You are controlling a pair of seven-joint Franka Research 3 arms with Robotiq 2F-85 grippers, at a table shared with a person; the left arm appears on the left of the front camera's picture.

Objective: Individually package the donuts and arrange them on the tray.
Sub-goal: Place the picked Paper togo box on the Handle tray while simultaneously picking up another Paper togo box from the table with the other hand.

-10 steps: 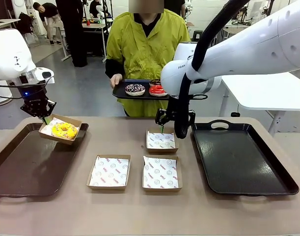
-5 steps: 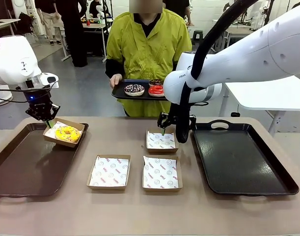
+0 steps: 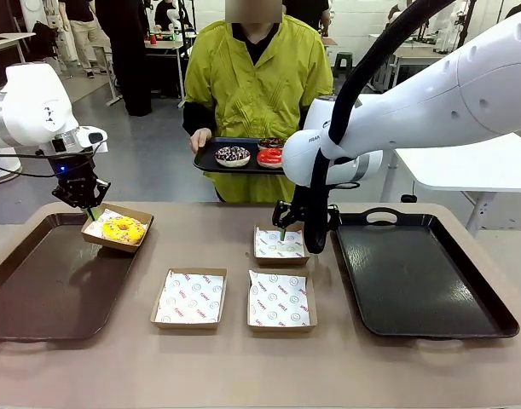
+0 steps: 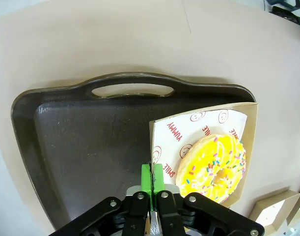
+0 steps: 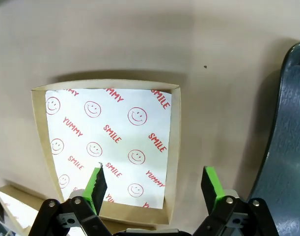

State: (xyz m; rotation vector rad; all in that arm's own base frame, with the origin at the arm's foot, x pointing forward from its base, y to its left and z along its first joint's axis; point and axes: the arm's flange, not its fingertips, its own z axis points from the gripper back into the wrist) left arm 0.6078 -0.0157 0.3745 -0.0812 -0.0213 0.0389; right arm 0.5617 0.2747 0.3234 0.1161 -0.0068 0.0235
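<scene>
The yellow iced ring donut with sprinkles lies in a paper-lined brown cardboard box at the far right corner of the dark plastic tray on the left. My left claw is pinched tight on that box's far left wall. From my left wrist the box looks askew across the tray's right rim, so if I let go here, or drag it by 1 thin wall, I judge it could tip, tear, or spill the donut onto the table. The other 3 donuts, the purple-white sprinkled chocolate donut, the glossy red glazed donut and the dark chocolate donut behind them, rest on the small black tray that the person's hand holds beyond the table's far edge. My right claw hangs wide apart, gripping nothing, just above the far lined box, with the near-left lined box and the near-middle lined box closer to me and the black tray on the right beside them. That arm stands between the person and the boxes, so a handover could bump my fingers, and a careless descent could crush the cardboard wall.
</scene>
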